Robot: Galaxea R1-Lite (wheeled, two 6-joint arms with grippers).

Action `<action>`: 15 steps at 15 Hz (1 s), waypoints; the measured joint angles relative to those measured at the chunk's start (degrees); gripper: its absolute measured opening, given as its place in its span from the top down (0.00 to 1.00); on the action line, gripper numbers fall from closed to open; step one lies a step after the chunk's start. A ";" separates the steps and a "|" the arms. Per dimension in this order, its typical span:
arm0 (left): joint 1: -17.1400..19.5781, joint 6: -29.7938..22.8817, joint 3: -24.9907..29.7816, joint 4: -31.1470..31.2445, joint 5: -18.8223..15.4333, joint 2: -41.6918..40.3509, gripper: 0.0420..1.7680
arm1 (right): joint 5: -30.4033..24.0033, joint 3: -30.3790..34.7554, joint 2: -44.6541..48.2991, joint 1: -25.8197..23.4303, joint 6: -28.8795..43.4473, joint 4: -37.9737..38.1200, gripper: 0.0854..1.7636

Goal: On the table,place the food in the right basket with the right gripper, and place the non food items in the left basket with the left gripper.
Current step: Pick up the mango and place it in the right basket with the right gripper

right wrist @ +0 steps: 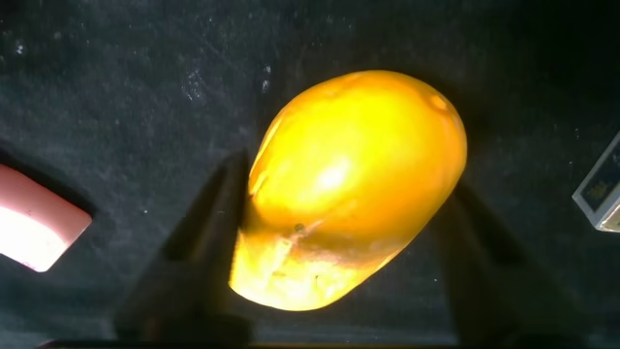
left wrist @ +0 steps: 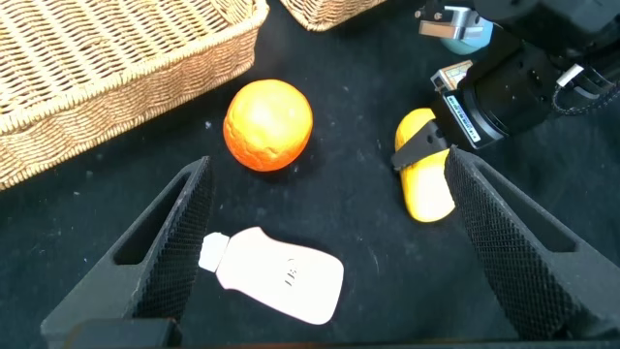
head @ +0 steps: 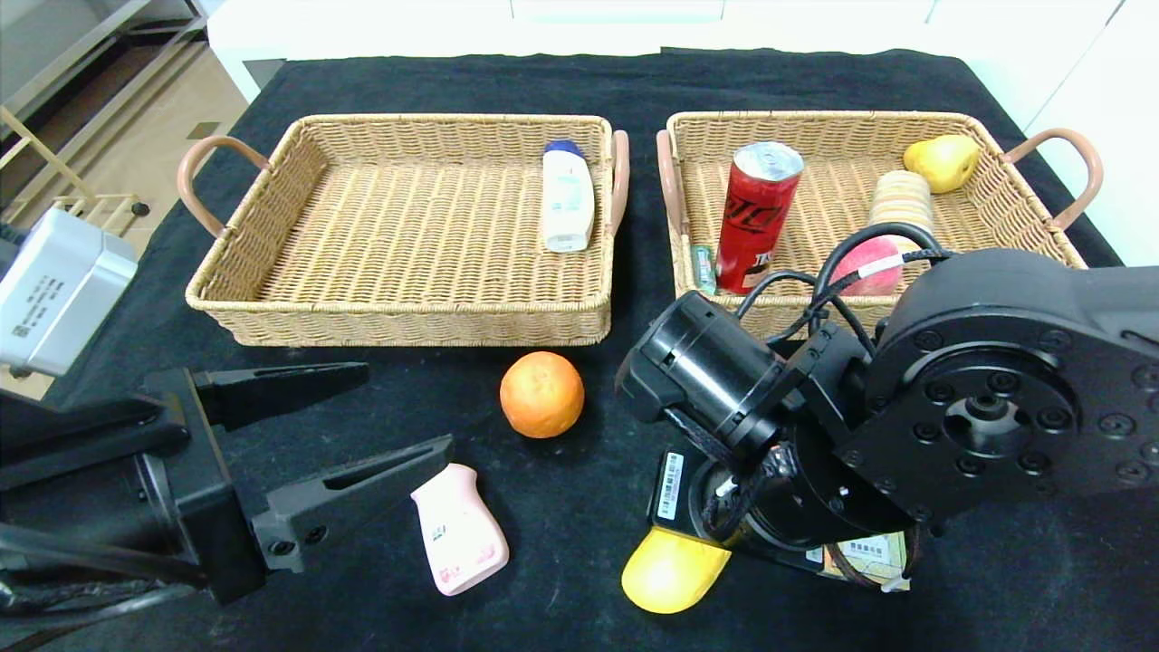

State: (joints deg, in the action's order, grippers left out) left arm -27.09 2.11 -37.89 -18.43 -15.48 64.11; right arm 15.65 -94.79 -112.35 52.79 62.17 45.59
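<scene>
Two baskets stand side by side at the far part of the black table, and I see both arms low at the near edge. My right gripper is down over the yellow mango, which lies on the cloth at the near side, in front of the right basket. In the right wrist view the two dark fingers stand on both sides of the fruit, very near to it, but I cannot tell if they already press on it or if a small gap stays (the edges there are too dark). The mango rests on the table.

My left gripper hovers at the near left with its jaws spread wide and it holds nothing. Between the tips, a little beyond them, lies the pink bottle flat on the cloth; in the left wrist view it lies right between the two fingers. The orange sits on the table just in front of the left basket's right end, near the pink bottle but not touching it.

In the left basket a white bottle with blue cap lies along the right wall. In the right basket a red can stands upright, and there is a yellow pear in the far corner, a pale round fruit and a pink fruit partly hidden behind my arm.
</scene>
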 joint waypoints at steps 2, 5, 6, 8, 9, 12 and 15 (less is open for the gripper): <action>0.02 0.00 0.00 0.00 0.00 -0.06 0.03 | 0.02 0.01 -0.17 0.07 -0.02 -0.04 0.40; 0.02 0.00 0.00 0.00 0.00 -0.17 0.03 | 0.05 0.01 -0.41 0.10 0.04 -0.04 0.42; 0.02 0.00 0.00 0.02 0.00 -0.20 0.03 | 0.05 0.01 -0.46 0.05 0.04 -0.01 0.42; 0.02 0.00 0.00 0.00 0.02 -0.20 0.03 | 0.00 0.01 -0.55 -0.01 0.01 -0.01 0.42; 0.02 0.00 0.00 0.00 0.00 -0.17 0.03 | 0.00 0.01 -0.55 -0.06 0.00 0.00 0.42; 0.02 0.43 0.10 0.02 0.02 -0.05 0.03 | 0.02 0.04 -0.28 -0.06 -0.10 0.00 0.43; 0.02 0.87 0.22 0.07 0.09 0.13 0.03 | -0.04 -0.29 1.49 0.24 -0.63 0.55 0.43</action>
State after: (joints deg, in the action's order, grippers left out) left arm -27.06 2.97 -37.67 -18.36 -15.40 64.24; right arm 15.62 -95.09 -110.86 53.03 61.54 46.14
